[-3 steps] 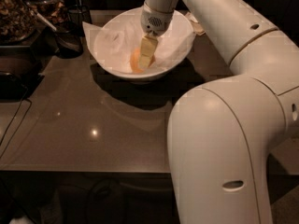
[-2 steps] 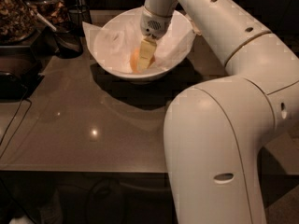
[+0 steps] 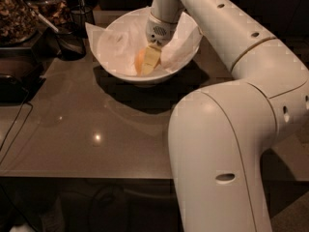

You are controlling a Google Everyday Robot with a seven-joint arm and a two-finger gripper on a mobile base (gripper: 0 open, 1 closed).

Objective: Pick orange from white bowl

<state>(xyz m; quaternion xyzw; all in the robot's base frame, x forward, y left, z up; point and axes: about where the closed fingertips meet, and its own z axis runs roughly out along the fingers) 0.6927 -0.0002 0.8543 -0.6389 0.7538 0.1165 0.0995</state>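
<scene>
The white bowl point(image 3: 116, 42) stands at the back of the brown table, lined with crumpled white paper. The orange point(image 3: 139, 61) lies at the bottom of the bowl, only its left part showing. My gripper point(image 3: 148, 65) reaches down into the bowl from above and sits right against the orange, covering its right side. The arm's white wrist point(image 3: 161, 25) is above the bowl's middle.
A small dark cup point(image 3: 70, 42) with a utensil in it stands just left of the bowl. Jars of snacks point(image 3: 17, 11) sit at the back left. A black cable point(image 3: 14, 124) runs down the table's left side. My arm's large white elbow point(image 3: 222, 158) fills the right foreground.
The gripper stays down in the bowl at the orange. The arm's near section has shifted slightly to the left.
</scene>
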